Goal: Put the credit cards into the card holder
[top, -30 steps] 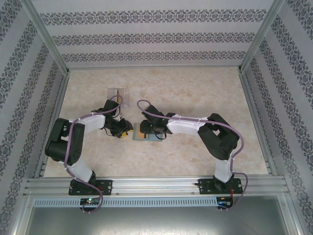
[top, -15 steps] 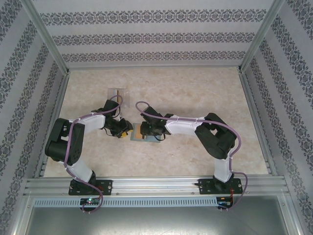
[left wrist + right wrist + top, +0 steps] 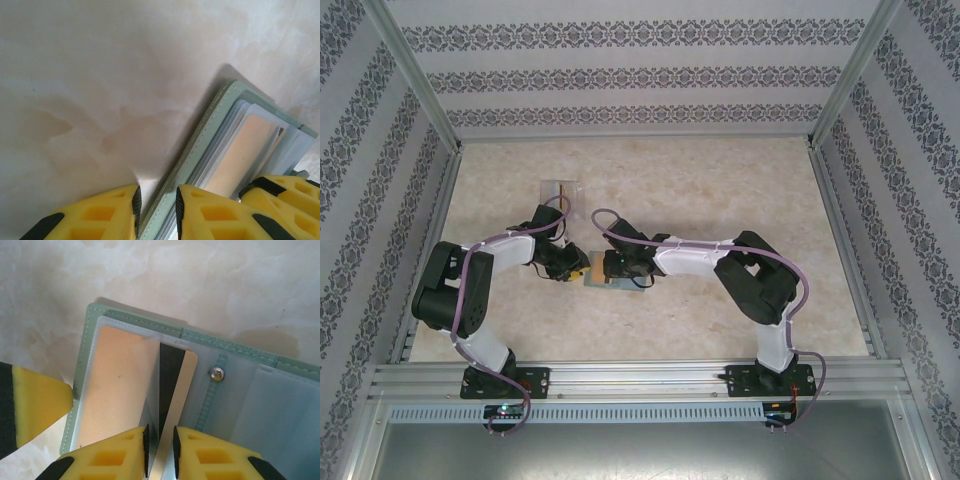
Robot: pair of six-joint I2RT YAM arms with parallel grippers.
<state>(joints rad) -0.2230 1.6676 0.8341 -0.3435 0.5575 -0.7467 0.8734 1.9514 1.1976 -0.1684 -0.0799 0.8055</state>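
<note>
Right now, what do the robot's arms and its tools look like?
The left arm and right arm each have white links and chunky black joints, with a purple cable looping along each. The left tool and right tool have bright yellow plastic fingers with moulded hollows and black strips on the inner faces.

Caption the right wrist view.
Right gripper hovers part open over a pale, black-striped card, its far end tucked among the clear sleeves of the open green card holder.

Left pincer (image 3: 157, 204), right pincer (image 3: 160, 442), both part open.
</note>
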